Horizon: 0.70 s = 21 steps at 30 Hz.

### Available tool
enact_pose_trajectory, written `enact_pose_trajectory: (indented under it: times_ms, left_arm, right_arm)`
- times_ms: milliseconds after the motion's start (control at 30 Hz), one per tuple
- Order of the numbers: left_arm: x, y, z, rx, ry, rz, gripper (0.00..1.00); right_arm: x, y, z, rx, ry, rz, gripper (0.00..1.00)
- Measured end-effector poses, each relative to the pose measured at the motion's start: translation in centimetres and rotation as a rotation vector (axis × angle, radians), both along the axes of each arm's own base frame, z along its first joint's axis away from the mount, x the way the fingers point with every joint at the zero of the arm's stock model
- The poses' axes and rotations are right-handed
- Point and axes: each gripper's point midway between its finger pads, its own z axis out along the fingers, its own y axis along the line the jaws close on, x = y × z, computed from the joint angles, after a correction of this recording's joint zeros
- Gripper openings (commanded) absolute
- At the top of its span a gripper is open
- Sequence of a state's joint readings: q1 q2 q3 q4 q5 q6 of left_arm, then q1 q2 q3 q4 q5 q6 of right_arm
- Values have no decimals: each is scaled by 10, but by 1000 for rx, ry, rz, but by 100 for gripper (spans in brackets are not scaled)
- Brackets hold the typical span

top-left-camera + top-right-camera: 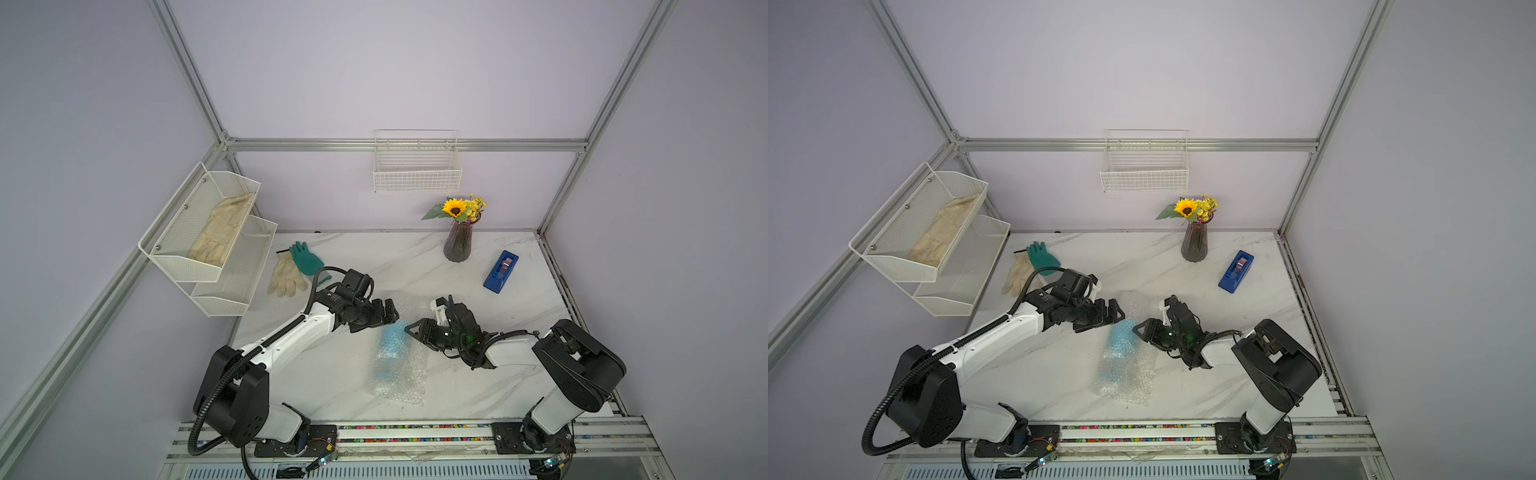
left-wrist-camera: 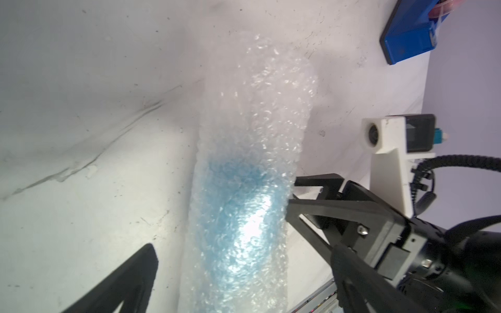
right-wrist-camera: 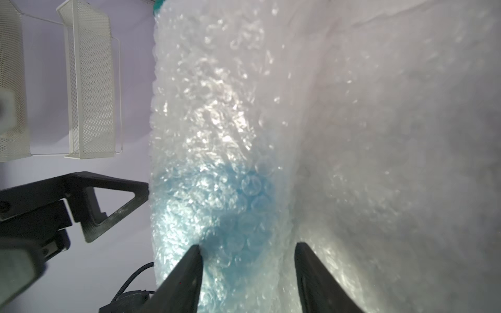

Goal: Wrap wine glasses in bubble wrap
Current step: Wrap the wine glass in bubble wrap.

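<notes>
On the table [image 1: 332, 374], goblet [image 1: 392, 336] rolled up in bubble wrap [image 1: 405, 376]; left gripper [image 1: 386, 320] jaws spread wide beside it, right gripper [image 1: 411, 331] half-spread, tips touching wrap.

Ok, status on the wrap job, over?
Left end effector open beside the bubble wrap. Right end effector at it, jaws apart, grip unclear. Goblet lies rolled inside on the table. Tape dispenser and vase stand apart.

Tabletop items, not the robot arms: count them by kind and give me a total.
Gloves: 2, cream glove and green glove
Flower vase: 1
Tape dispenser: 1
Goblet: 1
Bubble wrap: 1
Total: 6
</notes>
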<state>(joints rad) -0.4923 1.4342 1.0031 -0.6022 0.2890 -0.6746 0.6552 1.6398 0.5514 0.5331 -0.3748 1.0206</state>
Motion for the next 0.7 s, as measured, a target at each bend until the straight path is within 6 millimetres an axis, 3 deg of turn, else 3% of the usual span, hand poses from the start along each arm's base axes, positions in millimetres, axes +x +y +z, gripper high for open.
enact_pose_trajectory:
  times_ms: [233, 700]
  left_arm:
    - [-19, 5, -33, -66, 69, -43, 100]
    - [-17, -22, -34, -220, 22, -158, 100]
  right_arm:
    - [0, -2, -3, -21, -11, 0, 56]
    - [1, -13, -12, -99, -19, -20, 55]
